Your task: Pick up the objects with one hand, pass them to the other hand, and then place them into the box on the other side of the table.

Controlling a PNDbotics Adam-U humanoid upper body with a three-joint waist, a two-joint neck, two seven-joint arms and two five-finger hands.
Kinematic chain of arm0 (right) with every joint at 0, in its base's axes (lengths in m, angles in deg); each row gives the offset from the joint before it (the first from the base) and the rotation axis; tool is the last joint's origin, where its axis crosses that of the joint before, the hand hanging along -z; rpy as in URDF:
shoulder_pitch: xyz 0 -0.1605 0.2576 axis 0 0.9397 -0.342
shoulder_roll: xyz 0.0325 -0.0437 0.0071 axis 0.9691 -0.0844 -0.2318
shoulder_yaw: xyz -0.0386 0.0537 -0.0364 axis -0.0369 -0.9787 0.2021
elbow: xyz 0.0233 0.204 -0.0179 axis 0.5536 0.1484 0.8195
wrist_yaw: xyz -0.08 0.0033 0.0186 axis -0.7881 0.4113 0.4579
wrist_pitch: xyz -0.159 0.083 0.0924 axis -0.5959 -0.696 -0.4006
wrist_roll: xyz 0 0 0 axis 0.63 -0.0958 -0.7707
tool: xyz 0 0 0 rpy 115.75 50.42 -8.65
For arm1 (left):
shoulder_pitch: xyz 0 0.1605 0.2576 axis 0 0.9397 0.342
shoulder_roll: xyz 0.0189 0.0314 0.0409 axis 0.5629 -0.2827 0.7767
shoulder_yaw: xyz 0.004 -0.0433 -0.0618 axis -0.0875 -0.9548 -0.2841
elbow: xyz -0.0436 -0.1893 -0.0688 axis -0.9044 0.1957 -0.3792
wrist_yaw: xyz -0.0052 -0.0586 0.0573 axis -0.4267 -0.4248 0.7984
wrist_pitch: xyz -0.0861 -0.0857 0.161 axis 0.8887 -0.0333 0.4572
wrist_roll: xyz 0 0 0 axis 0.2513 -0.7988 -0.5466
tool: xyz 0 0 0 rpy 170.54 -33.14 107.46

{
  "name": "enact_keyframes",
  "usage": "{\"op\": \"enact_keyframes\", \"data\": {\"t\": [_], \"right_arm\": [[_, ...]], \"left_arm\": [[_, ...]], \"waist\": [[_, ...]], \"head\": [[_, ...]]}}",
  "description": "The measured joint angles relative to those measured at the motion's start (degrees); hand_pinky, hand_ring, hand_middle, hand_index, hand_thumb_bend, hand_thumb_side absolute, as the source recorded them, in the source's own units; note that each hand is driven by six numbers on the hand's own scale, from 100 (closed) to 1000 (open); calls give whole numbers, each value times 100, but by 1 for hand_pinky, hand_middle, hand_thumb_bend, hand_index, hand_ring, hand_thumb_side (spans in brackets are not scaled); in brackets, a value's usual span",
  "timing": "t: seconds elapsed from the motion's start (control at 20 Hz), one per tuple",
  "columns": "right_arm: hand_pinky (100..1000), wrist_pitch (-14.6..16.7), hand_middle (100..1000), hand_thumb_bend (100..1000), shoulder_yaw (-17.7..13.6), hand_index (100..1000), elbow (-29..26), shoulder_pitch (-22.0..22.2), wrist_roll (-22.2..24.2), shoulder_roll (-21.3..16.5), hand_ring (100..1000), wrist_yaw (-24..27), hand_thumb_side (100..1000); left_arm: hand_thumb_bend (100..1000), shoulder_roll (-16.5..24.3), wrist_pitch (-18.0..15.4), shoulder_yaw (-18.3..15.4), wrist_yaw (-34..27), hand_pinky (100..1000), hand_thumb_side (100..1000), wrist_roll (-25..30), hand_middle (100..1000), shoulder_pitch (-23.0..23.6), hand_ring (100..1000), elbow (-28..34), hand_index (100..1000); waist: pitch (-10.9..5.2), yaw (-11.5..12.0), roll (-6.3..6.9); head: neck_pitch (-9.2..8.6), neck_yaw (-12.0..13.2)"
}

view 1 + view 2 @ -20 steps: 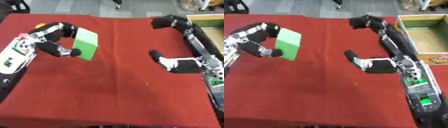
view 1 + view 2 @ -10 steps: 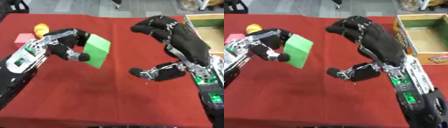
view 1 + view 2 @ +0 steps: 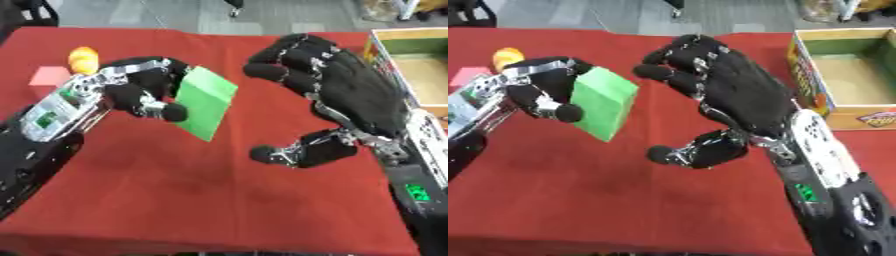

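Fingers and thumb of the left hand point(image 3: 131, 92) clamp the green block point(image 3: 206, 102), while the right hand point(image 3: 737, 100) hangs spread beside it, holding nothing. The block looks stiff, probably light, with flat faces that suit a grip across opposite sides.

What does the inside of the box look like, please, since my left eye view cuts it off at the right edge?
Observer: In the right eye view more of the box shows, and its floor looks bare.
Operator: Thank you. How near to it is the right hand, open toward the green block?
Observer: It is left of the box; in both eye views it partly covers the box's left side.
Operator: And the box's near wall?
Observer: It carries a printed logo at its right end.
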Motion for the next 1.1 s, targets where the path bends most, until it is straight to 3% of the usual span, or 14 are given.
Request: {"op": "enact_keyframes", "data": {"t": [0.6,1.1], "right_arm": [[770,-30,745,545,81,878,17,-51,29,2,745,89,548],[691,-340,649,498,117,818,20,-88,-221,7,653,70,520]], "left_arm": [[598,-299,255,263,-300,758,305,-232,526,-245,574,37,623],[602,-531,363,455,-334,761,303,-406,531,-341,590,-73,627]], "waist": [[0,-3,0],[0,-31,0]], "head": [[0,-20],[0,-29]]}}
